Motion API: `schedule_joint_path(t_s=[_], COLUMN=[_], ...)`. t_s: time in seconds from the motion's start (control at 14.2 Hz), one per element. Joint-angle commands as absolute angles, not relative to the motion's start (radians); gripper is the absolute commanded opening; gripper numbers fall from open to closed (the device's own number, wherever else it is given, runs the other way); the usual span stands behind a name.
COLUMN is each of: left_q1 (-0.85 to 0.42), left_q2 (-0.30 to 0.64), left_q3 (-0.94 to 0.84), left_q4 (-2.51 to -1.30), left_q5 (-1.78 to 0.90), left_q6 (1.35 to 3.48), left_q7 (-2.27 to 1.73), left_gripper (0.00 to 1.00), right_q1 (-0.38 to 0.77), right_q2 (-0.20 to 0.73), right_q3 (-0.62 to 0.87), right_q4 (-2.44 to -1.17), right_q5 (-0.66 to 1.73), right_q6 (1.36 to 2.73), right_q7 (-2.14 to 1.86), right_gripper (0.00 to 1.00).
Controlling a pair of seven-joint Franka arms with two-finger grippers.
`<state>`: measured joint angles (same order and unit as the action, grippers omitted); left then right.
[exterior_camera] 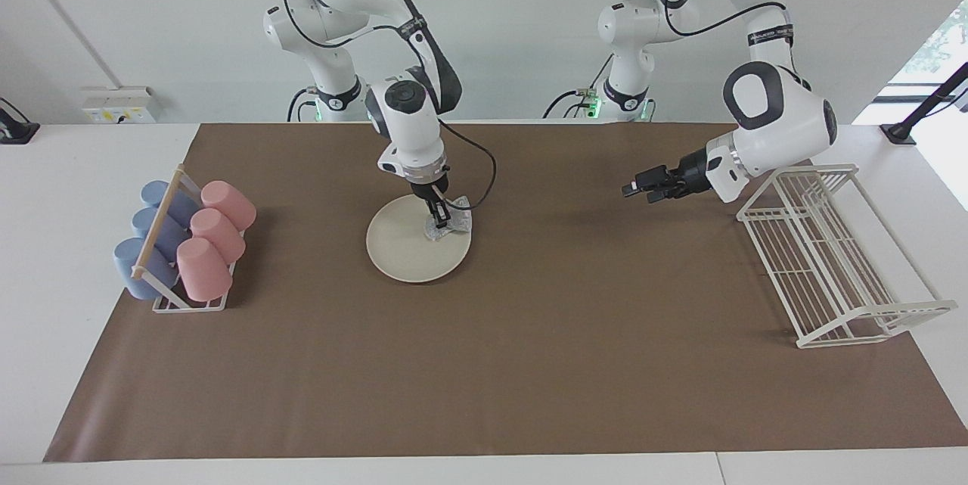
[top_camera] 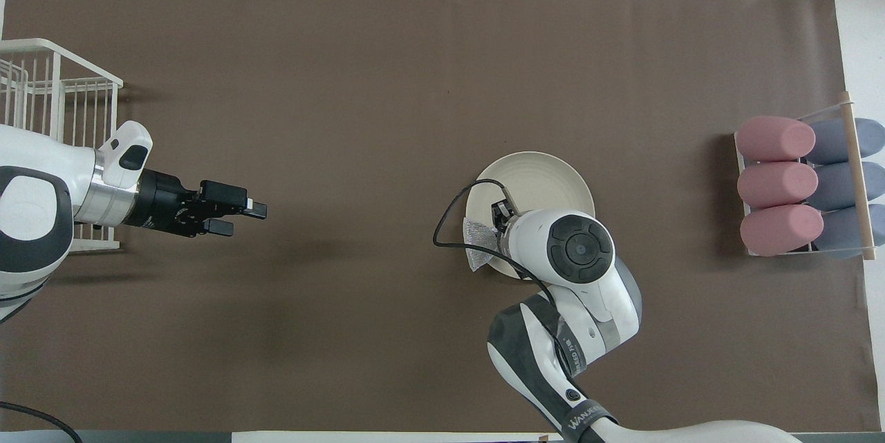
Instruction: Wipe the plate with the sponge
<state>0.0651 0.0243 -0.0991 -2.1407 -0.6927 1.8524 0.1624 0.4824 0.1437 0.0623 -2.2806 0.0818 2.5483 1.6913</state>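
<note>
The round cream-white plate (exterior_camera: 408,254) (top_camera: 546,177) lies on the brown mat in front of the right arm. My right gripper (exterior_camera: 440,222) points down onto it, shut on the silvery mesh sponge (exterior_camera: 451,226) (top_camera: 477,239). The sponge is pressed on the plate's rim at the side toward the left arm's end of the table and hangs partly over that edge. In the overhead view the right wrist covers part of the plate and most of the gripper. My left gripper (exterior_camera: 632,190) (top_camera: 242,217) waits open and empty above the mat beside the wire rack.
A holder with pink and blue cups (exterior_camera: 185,239) (top_camera: 802,184) lying on their sides stands at the right arm's end. A white wire rack (exterior_camera: 832,258) (top_camera: 55,94) stands at the left arm's end. A black cable loops from the right wrist over the plate.
</note>
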Motion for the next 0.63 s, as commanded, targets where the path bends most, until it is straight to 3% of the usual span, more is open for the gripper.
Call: schedule_joint_path(t_s=[0.0,0.14,0.42,0.56], left_q1=[0.044,0.044,0.051,0.058], left_q2=[0.015,0.015,0.018,0.014], left_q3=[-0.095,-0.098,-0.098,-0.094], left_q4=[-2.138,-2.122,-2.056,-2.051], left_q5=[-0.675,-0.680,-0.812,-0.923], left_q6=[1.876,1.876,1.861,1.800], left_q7=[0.141,0.143,0.149,0.156], left_gripper=[1.00,1.00,1.00,1.00], right_q1=[0.474,0.491,0.537,0.557], right_q2=[0.169,0.169,0.205,0.213], right_q3=[0.064,0.064,0.066,0.066], right_q4=[-2.260,-2.180,-1.865,-1.758], right_q5=[0.101,0.101,0.097,0.081], right_q6=[2.563,2.490,2.167,2.080], right_q7=[1.704,1.750,1.920,1.985], right_gripper=[0.00,0.00,0.00,0.00])
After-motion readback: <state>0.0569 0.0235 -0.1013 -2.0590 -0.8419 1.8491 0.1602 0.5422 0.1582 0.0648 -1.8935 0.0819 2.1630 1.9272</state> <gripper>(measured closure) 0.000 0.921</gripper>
